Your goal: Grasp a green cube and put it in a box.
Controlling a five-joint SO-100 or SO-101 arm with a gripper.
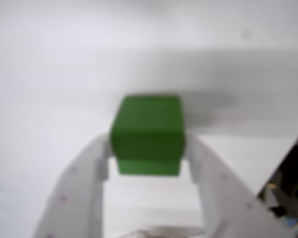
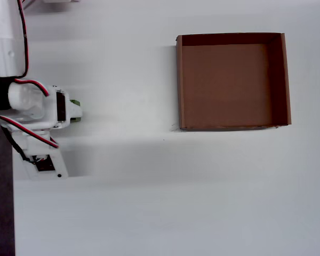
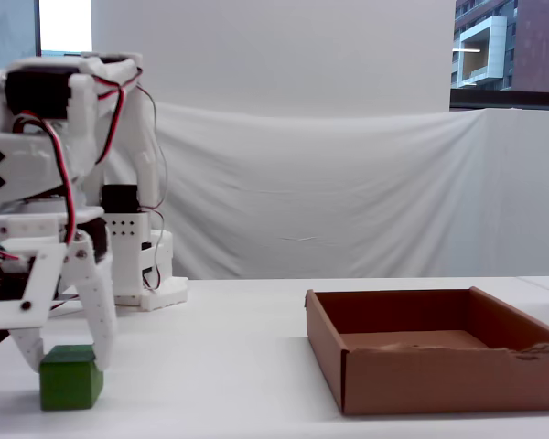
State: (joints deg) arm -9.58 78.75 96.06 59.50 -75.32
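The green cube (image 1: 148, 133) sits between my two white fingers in the wrist view, its side faces against the left finger (image 1: 97, 158) and the right finger (image 1: 201, 158). My gripper (image 1: 148, 146) is shut on it. In the fixed view the cube (image 3: 70, 377) rests on the white table at the far left, with the gripper (image 3: 66, 358) straddling it from above. From overhead only a green sliver of the cube (image 2: 75, 103) shows beside the arm. The brown cardboard box (image 2: 180, 85) stands apart to the right, its floor bare.
The arm's white base with servos and red-black wires (image 3: 142, 256) stands behind the gripper at the left. A white cloth backdrop (image 3: 348, 201) hangs behind the table. A dark strip (image 2: 0, 192) runs along the left edge in the overhead view.
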